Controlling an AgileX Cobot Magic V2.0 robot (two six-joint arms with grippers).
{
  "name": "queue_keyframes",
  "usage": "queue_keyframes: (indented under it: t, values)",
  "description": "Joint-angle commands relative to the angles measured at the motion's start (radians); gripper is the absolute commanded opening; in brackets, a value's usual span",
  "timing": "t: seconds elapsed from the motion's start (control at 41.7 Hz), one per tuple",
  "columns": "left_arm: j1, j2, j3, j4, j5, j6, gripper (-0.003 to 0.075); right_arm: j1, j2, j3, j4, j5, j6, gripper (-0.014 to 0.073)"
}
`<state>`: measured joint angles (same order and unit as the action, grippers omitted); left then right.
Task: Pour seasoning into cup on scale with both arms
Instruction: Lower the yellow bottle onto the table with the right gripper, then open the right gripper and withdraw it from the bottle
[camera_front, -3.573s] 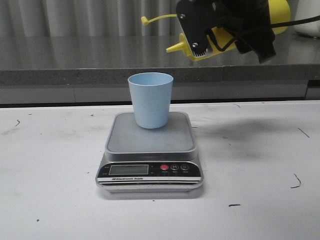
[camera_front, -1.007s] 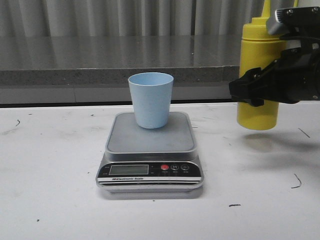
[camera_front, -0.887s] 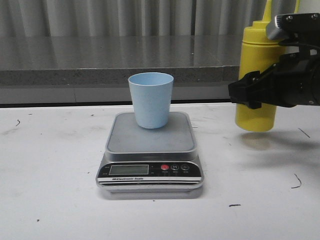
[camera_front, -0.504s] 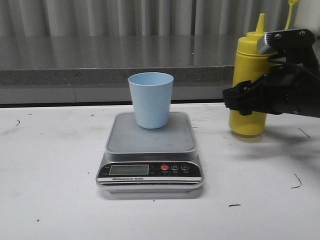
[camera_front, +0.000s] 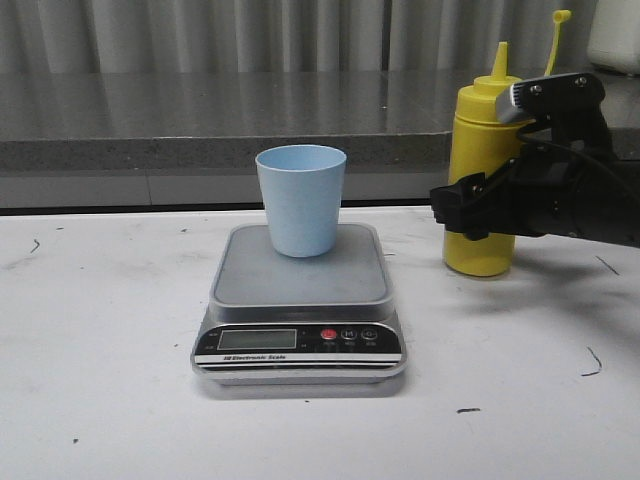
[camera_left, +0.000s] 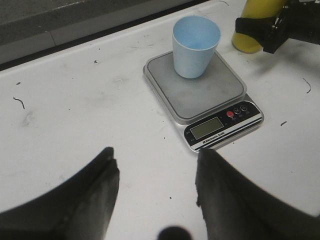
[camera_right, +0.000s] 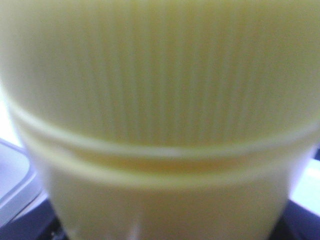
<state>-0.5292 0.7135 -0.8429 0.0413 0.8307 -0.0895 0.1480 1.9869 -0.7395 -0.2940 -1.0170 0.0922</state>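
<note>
Setting seasoning (camera_front: 478, 190) upright on surface (camera_front: 120, 400), right tool (camera_front: 470, 208) clenched round it; release only once base sits flat. Left tool (camera_left: 155, 185) spread, empty.

Table (camera_front: 110, 400): you see a white surface with scattered dark scuff marks.
Scale (camera_front: 300, 300): sits directly on the table, centre, display facing near.
Seasoning (camera_front: 480, 170): stands upright, base at the table right of the scale, slightly farther.
</note>
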Motion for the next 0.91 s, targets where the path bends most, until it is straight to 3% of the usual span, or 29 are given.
queue_keyframes:
  t: [0.0,0.264,0.695,0.887]
  values:
    - [0.002,-0.001,-0.023,0.001,-0.069,-0.008,0.0356,-0.005,-0.053,-0.024,-0.019,-0.089,-0.009,0.0483]
    - [0.002,-0.001,-0.023,0.001,-0.069,-0.008,0.0356,-0.005,-0.053,-0.023,-0.02,-0.059,0.003,0.0659]
    - [0.002,-0.001,-0.023,0.001,-0.069,-0.008,0.0356,-0.005,-0.189,0.027,-0.001,0.158,0.003,0.0654]
    - [0.002,-0.001,-0.023,0.001,-0.069,-0.008,0.0356,-0.005,-0.348,0.089,-0.001,0.361,0.005,0.0654]
